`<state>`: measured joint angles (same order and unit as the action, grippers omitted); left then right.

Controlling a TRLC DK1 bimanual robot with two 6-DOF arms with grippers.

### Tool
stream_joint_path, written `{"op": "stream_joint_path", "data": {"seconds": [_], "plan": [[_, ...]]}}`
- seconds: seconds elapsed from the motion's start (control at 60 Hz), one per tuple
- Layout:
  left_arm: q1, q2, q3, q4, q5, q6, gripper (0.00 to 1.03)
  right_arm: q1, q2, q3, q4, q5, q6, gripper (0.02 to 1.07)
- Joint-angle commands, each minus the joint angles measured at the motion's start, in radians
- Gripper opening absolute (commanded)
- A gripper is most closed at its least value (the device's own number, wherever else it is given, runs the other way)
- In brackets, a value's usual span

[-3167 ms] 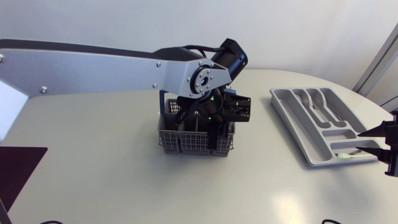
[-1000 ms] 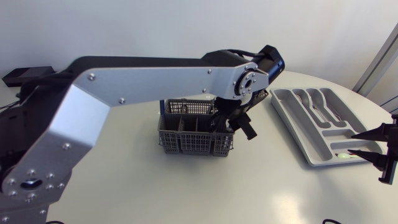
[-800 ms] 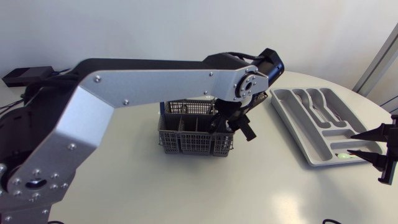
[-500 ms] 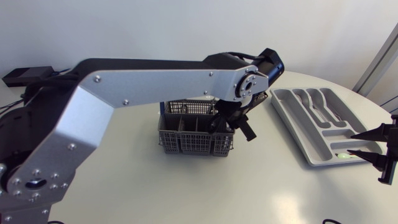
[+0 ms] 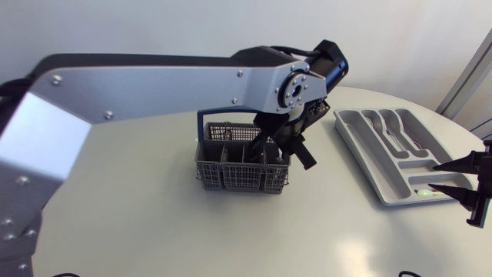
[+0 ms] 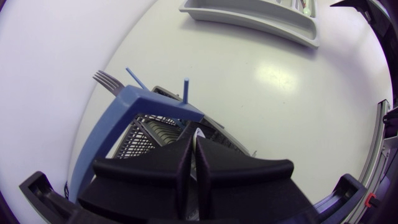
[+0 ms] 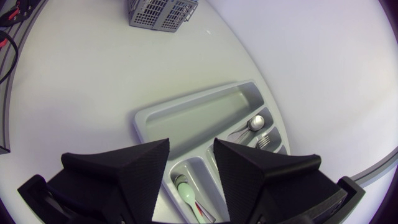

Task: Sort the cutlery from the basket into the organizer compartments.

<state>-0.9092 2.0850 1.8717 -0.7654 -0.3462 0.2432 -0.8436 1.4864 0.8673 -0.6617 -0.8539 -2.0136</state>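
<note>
Lifting slightly, left jaws over basket (image 5: pixel 242 175)

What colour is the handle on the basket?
Blue. The basket's handle shows best in the left wrist view.

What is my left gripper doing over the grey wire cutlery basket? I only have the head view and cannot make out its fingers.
Observer: The left wrist view shows the left gripper with its black wedge fingers nearly touching above the grey wire basket. A pale sliver sits in the gap, too small to name.
Operator: Any cutlery in the basket?
Observer: A silver metal fork pokes tines-first out of it beside its blue handle.
Operator: And the grey plastic organizer?
Observer: The right wrist view shows a metal spoon and a second fork lying in neighbouring compartments.
</note>
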Motion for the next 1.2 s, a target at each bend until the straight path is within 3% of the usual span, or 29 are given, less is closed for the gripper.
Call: {"op": "stream_joint_path", "data": {"seconds": [0.0, 0.25, 0.45, 0.6, 0.717, 0.933, 1.05, 1.183], "plan": [[-0.003, -0.075, -0.052, 0.021, 0.001, 0.001, 0.03, 0.012, -0.026, -0.022, -0.027, -0.017, 0.019, 0.56], [-0.033, -0.224, -0.178, 0.156, 0.001, 0.022, 0.03, 0.054, -0.094, -0.05, -0.021, -0.073, 0.107, 0.56], [-0.037, -0.35, -0.24, 0.255, -0.002, 0.024, 0.03, 0.164, -0.247, -0.09, -0.019, -0.123, 0.326, 0.56], [-0.034, -0.396, -0.256, 0.296, -0.002, 0.011, 0.03, 0.282, -0.344, -0.096, 0.008, -0.125, 0.541, 0.58], [-0.04, -0.391, -0.241, 0.299, 0.001, -0.022, 0.03, 0.39, -0.437, -0.123, 0.136, -0.122, 0.817, 0.58], [-0.03, -0.35, -0.212, 0.288, 0.072, -0.099, 0.03, 0.595, -0.54, -0.154, 0.28, -0.034, 1.199, 0.58], [-0.017, -0.333, -0.198, 0.281, 0.104, -0.128, 0.03, 0.692, -0.568, -0.174, 0.349, 0.032, 1.319, 0.58], [-0.014, -0.312, -0.183, 0.276, 0.134, -0.156, 0.03, 0.831, -0.586, -0.209, 0.467, 0.165, 1.449, 0.58]]}}
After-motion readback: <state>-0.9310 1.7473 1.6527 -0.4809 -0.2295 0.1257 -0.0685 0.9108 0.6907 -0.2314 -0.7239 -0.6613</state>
